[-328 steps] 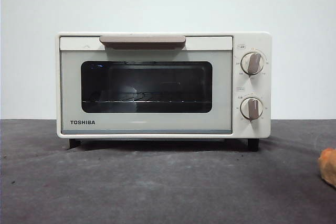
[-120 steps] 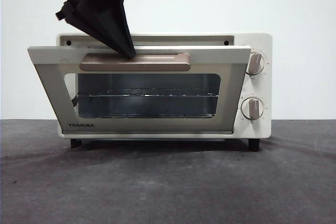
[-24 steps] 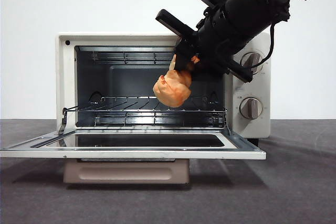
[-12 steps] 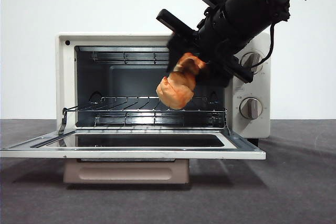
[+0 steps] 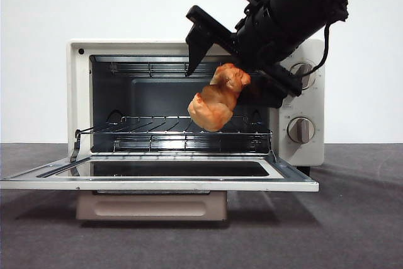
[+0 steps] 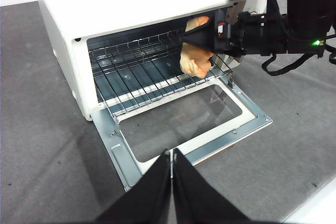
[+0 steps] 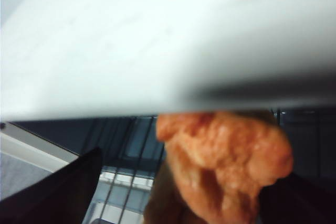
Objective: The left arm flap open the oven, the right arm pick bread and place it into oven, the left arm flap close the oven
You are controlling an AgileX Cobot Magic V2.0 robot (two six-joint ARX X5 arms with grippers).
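Bread: lumpy golden-orange bread piece (image 5: pixel 218 99), tilted up on end at the mouth of the cream-white boxy TOSHIBA toaster oven (image 5: pixel 80 92), its lower end resting on the wire rack (image 5: pixel 157 131).
Right gripper: bulky black right gripper (image 5: pixel 230 55) in front of the cavity's upper right; 1 long flat finger (image 5: pixel 200 31) stands clear of the bread, the other is against its far side. In the front view the jaws look spread, but whether the bread is pinched, hooked or already let go, I cannot tell.
Left gripper: thin tapering black left gripper (image 6: pixel 171 182), jaws pressed together, nothing in them, waiting well back from the dropped door (image 6: pixel 184 124).
Door: fully down, roughly level, glass panel facing up.
Risk 1: bread sits near the front edge of the rack. If it topples from here it could go over the front rail and roll onto the door.
Risk 2: bread ending on the door or half over the rack edge would jam or get crushed when the left arm flaps the door shut.
Risk 3: right wrist view shows the oven's top edge very near the camera. Pushing deeper at this height could knock the arm into the oven top.
Risk 4: soft lumpy crust may cling to 1 finger and get dragged out on retreat.
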